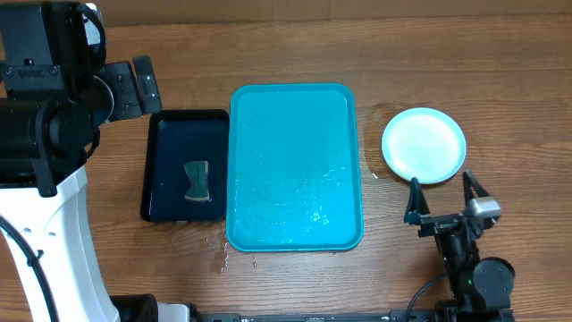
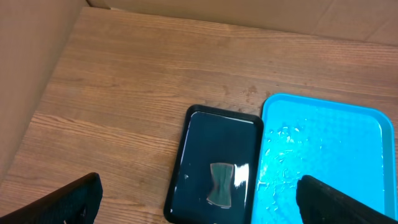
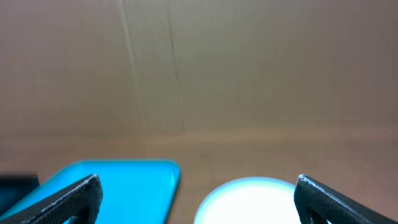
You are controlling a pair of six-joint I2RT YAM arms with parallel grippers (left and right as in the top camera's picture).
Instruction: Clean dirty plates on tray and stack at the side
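A plate lies on the bench (image 1: 402, 54) right of the tray (image 1: 295, 161), which is seen wet and bare; cleaning is judged done. Jaws of left gripper (image 2: 199, 193) and right gripper (image 1: 441, 190) are held apart, nothing gripped.

**Turquoise, black and pale blue on brown wood**

The table (image 1: 402, 54) was warm brown, streaked with fine darker grain lines. The left gripper (image 2: 199, 179) had matte black fingers. Just ahead of it lay a glossy black tray (image 2: 186, 149) with a dull grey piece (image 2: 219, 185) on it that carried a white glint. To that gripper's right, the tray (image 2: 323, 143) was bright turquoise and speckled with shiny wet droplets. The right gripper (image 1: 440, 179) was black as well. Right in front of it, the plate (image 1: 424, 145) had a light-blue rim around a whitish centre. Further ahead of it, the cardboard wall (image 3: 249, 62) was plain tan with a few faint vertical lines. The left arm (image 1: 45, 134) was black above a white base.
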